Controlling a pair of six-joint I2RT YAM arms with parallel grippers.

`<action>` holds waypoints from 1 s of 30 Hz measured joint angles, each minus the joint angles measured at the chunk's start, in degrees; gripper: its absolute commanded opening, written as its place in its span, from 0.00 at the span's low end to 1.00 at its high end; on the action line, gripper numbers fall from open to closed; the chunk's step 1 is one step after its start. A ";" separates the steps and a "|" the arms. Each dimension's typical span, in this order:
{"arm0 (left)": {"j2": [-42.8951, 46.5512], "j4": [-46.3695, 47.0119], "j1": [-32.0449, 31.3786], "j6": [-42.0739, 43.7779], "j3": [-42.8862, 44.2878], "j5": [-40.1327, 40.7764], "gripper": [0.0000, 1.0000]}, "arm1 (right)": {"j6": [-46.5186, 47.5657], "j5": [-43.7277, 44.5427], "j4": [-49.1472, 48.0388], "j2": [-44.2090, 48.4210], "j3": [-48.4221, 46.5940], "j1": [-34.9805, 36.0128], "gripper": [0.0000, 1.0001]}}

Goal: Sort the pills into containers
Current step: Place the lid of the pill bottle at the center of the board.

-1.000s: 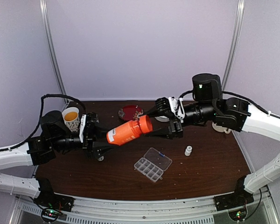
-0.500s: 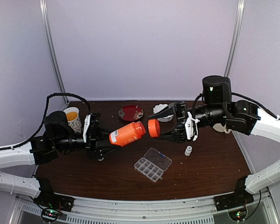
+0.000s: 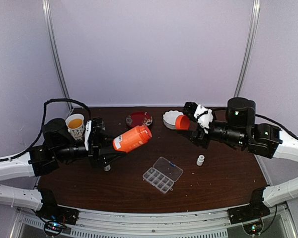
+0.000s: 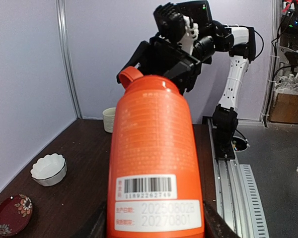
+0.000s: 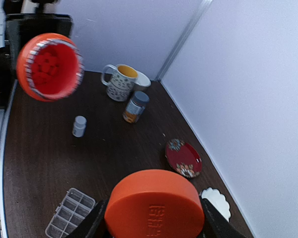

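Note:
My left gripper (image 3: 111, 148) is shut on the base of a big orange bottle (image 3: 132, 138), held in the air with its open mouth up and to the right. The label end fills the left wrist view (image 4: 154, 163). My right gripper (image 3: 187, 124) is shut on the bottle's orange cap (image 3: 182, 122), apart from the bottle, high over the table. The cap (image 5: 154, 206) sits between the jaws. The bottle's mouth (image 5: 49, 67) shows rounded lumps inside, probably pills. The clear pill box (image 3: 162, 174) lies on the table with its lid open, cells empty.
A small white bottle (image 3: 200, 159) stands right of the pill box. At the back are a red plate (image 3: 139, 119) and a white scalloped bowl (image 3: 170, 118). A cup of orange liquid (image 3: 75, 126) stands at back left, an amber bottle (image 5: 135, 106) near it.
The right gripper has pulled the cap off the bottle and carried it right and back. The left gripper keeps the bottle, its mouth now tipped a little higher.

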State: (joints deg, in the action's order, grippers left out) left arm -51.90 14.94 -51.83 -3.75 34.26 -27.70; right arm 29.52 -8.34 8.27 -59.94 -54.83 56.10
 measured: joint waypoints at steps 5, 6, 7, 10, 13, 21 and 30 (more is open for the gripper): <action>0.48 -0.02 0.00 0.02 -0.31 2.12 0.00 | -17.25 17.40 6.25 -1.51 -2.45 -2.82 0.13; 0.48 -0.02 0.00 0.04 -0.31 2.54 0.00 | -19.76 18.91 8.28 -2.47 -3.69 -3.98 0.13; 0.48 -0.02 0.00 0.07 -0.31 3.02 0.00 | -22.27 19.89 10.62 -3.72 -5.20 -5.42 0.13; 0.48 0.00 0.00 0.04 -0.50 4.61 0.00 | -28.59 20.57 16.79 -7.89 -8.46 -9.92 0.14; 0.48 -0.04 0.00 0.02 -0.90 5.99 0.00 | -33.35 19.45 20.70 -11.26 -8.72 -14.01 0.16; 0.50 0.24 0.00 0.52 -1.57 7.52 0.00 | -42.14 13.35 23.37 -19.85 -7.61 -24.85 0.18; 2.05 2.05 0.00 -0.55 -4.07 9.92 0.00 | -44.04 10.54 23.21 -31.89 -6.69 -29.14 0.21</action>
State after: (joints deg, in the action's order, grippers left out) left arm -49.84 16.99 -51.83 -4.29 30.20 -17.78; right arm -14.52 2.20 31.48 -91.83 -61.52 26.96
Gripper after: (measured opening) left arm 0.519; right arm 0.537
